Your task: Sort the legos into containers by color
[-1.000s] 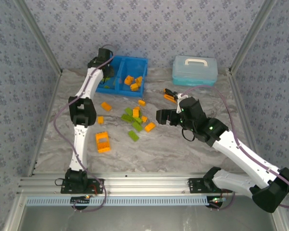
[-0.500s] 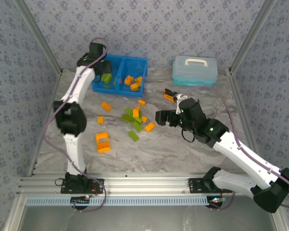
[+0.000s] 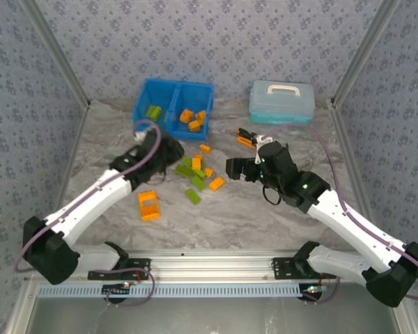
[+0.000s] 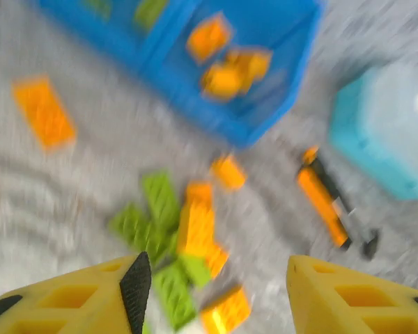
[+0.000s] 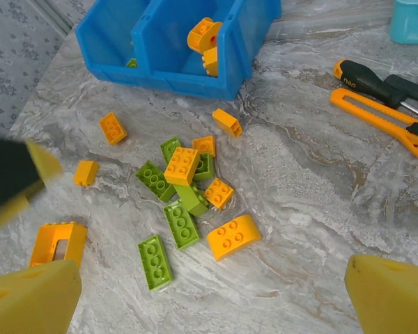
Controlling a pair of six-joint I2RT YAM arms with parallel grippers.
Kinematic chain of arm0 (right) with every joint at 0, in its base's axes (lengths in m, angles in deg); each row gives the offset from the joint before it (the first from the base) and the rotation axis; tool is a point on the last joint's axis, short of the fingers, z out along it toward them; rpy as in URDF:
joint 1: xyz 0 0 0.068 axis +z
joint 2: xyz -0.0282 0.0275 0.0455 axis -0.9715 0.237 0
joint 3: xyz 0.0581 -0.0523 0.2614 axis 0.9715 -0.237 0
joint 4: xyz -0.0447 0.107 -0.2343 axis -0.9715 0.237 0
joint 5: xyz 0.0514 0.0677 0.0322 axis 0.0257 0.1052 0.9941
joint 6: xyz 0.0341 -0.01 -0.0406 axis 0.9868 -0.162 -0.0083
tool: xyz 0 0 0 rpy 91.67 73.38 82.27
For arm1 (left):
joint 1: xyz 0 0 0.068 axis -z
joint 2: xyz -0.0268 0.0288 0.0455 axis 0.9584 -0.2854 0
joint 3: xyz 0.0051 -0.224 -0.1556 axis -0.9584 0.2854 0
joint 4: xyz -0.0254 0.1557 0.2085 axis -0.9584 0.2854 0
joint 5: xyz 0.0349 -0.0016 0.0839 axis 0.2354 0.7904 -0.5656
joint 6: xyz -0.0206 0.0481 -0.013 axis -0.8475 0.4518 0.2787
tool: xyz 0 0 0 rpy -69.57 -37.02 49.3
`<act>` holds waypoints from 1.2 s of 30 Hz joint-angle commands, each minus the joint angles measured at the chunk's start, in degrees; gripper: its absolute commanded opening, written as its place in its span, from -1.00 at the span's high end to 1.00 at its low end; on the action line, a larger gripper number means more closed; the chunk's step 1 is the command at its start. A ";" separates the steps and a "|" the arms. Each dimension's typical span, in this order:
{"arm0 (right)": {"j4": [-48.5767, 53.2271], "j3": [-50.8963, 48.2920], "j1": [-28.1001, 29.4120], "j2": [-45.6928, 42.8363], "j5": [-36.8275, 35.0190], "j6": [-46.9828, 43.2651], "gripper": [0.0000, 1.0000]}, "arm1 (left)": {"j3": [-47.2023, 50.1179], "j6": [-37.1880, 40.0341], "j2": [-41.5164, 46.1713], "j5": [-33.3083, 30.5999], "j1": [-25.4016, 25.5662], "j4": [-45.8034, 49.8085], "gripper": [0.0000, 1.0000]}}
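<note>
- Judging by the blue bin [image 3: 177, 83], the sort is taken to be partly done; lime green bricks [image 3: 153, 111] are seen in its left compartment and orange bricks [image 3: 192, 117] in its right compartment.
- The rest of the legos [image 3: 197, 172] are left on the table [image 3: 279, 223] as a mixed pile of both colours, near the front of the bin; a larger orange block [image 3: 148, 205] is set apart on the near left, and an arched orange brick [image 5: 233, 236] and a flat green brick [image 5: 155, 261] lie at the pile's near edge.
- The left claw [image 3: 168, 149] is held just left of the pile; its fingers are parted and nothing is gripped between them; the left wrist view is blurred, though the pile can be made out beyond the fingertips.
- The right claw [image 3: 233, 168] is held just right of the pile, spread wide and empty.
- The step in hand is judged to be the reach for the next brick; no brick is yet touched.
- For the next move, one brick at the pile's edge should be singled out; the claw must be lowered astride its narrow sides and closed; the compartment must be matched to the colour; with both arms near the same pile, only one should be sent in at a time.
</note>
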 commanded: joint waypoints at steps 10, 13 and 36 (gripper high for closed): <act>-0.20 -1.00 -0.49 -0.36 -0.50 -0.21 -1.00 | -0.50 -10.95 -17.06 4.43 5.22 1.16 -0.32; -0.09 -1.65 -0.56 -1.11 -0.98 -0.27 -1.00 | -1.90 -10.40 -20.50 5.65 5.49 0.76 -0.34; -0.51 -4.12 -1.93 -2.75 -0.40 0.75 -1.00 | -0.38 -6.81 -27.48 9.19 5.38 1.87 0.17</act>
